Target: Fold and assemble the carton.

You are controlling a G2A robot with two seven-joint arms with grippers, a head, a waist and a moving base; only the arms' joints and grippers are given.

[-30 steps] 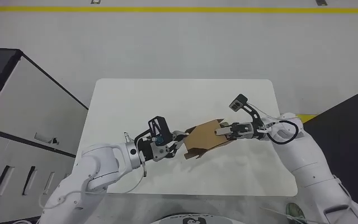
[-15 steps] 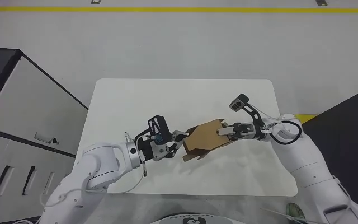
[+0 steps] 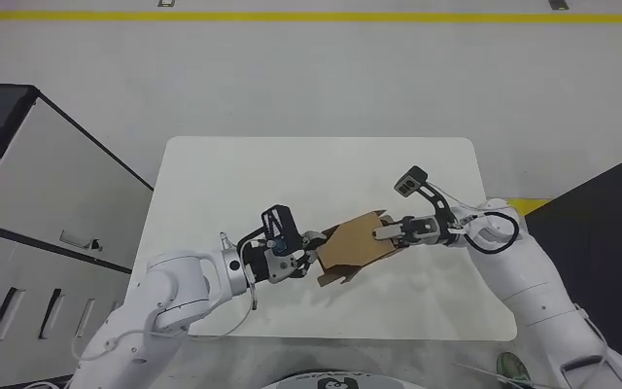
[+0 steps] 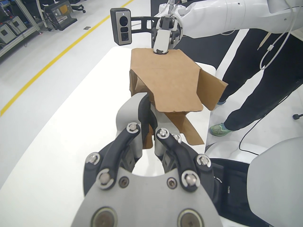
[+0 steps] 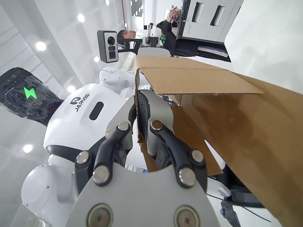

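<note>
A brown cardboard carton [image 3: 355, 249], partly opened into a box shape with loose flaps, hangs above the white table [image 3: 243, 185] between both arms. My left gripper [image 3: 309, 255] is shut on a flap at the carton's left end; in the left wrist view the gripper [image 4: 148, 109] pinches that flap of the carton [image 4: 170, 81]. My right gripper [image 3: 386, 231] is shut on the opposite end of the carton; the right wrist view shows its fingers [image 5: 151, 109] clamped over a cardboard edge of the carton [image 5: 236, 109]. Across the carton, the left wrist view has the right gripper [image 4: 162, 48] holding the far edge.
A grey cabinet [image 3: 39, 185] stands left of the table. A dark surface [image 3: 593, 214] lies at the right. In the left wrist view a person's legs [image 4: 265, 81] stand beside the table's right side. A yellow floor line [image 3: 311, 16] runs behind.
The carton has shifted slightly left and its right end has tipped a little, with both grippers keeping their hold. The left arm has drawn in slightly toward the table's front.
</note>
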